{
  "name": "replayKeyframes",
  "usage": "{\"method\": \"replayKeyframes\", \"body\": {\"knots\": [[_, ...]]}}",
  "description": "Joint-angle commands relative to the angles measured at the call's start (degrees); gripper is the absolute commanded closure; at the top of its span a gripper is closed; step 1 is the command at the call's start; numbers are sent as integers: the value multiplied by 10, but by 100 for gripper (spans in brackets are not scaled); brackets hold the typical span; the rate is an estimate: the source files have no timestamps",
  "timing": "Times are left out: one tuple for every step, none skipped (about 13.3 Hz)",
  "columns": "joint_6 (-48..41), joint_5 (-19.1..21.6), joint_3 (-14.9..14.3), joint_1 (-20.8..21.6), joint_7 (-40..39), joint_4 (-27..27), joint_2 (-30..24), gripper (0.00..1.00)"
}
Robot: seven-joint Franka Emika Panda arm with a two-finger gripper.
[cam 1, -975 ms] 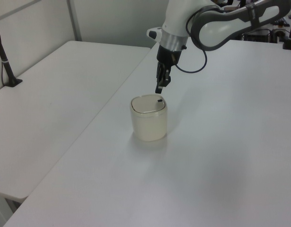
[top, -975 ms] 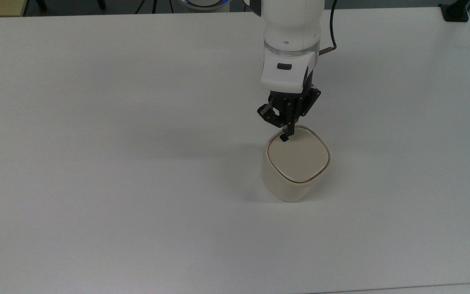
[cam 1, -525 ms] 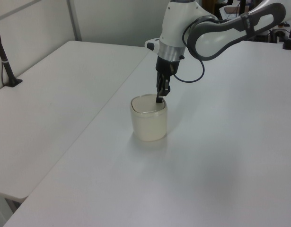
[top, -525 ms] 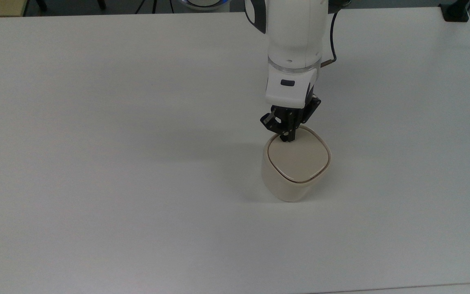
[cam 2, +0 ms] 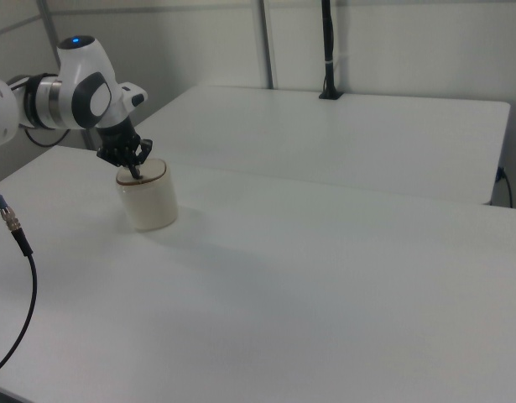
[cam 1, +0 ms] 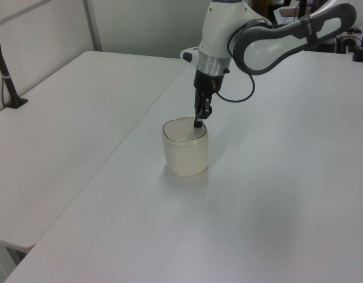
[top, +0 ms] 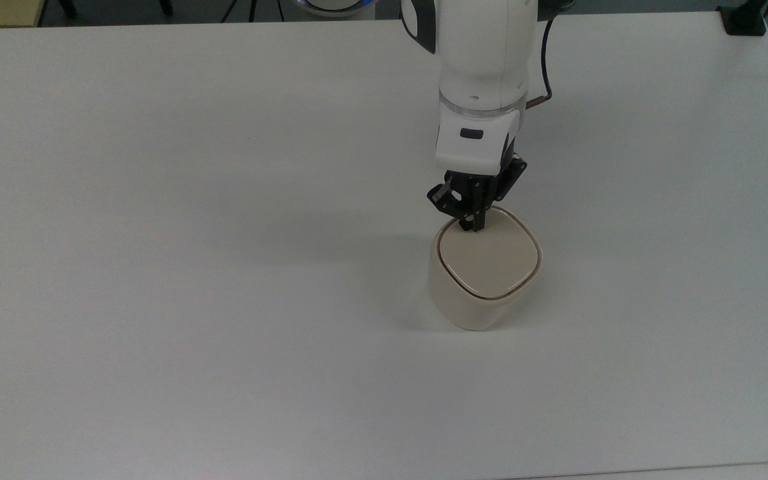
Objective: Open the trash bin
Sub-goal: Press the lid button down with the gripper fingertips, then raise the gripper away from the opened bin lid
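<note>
The black fingers (top: 475, 223) are drawn together into one narrow tip, with nothing between them, pointing straight down and pressing the lid (top: 489, 261) near its far edge in the top view; contact looks likely but the exact touch is hard to confirm. The gripper (top: 475, 225) hangs under a white wrist, the arm (cam 1: 270, 41) bending back in a grey-and-white elbow. The bin (top: 484, 277) is smooth cream plastic, rounded-square, its flat lid closed and outlined by a thin dark seam. It stands upright on the matte white table (top: 191, 267), right of centre in the top view. Since a second ago the gripper has come down onto the lid, covering its black mark.
</note>
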Motion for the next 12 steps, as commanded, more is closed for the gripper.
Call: {"method": "replayKeyframes", "body": {"knots": [[-23,25,-13,-5,-14,5,-51,100],[-41,24,-14,-14,-14,5,-66,100],[-71,24,-15,-29,-9,3,-87,100],[-96,23,-16,-41,-4,2,-100,100],[-125,21,-16,-56,5,2,-112,100],[-154,18,-16,-69,14,2,-124,100],[-182,17,-16,-81,18,0,-136,100],[-206,13,-17,-94,19,-2,-148,100],[-231,5,-17,-108,19,-3,-160,100],[-253,-4,-18,-117,20,-7,-170,100],[-274,-18,-19,-124,22,-11,-182,100],[-293,-33,-18,-131,31,-16,-191,100]]}}
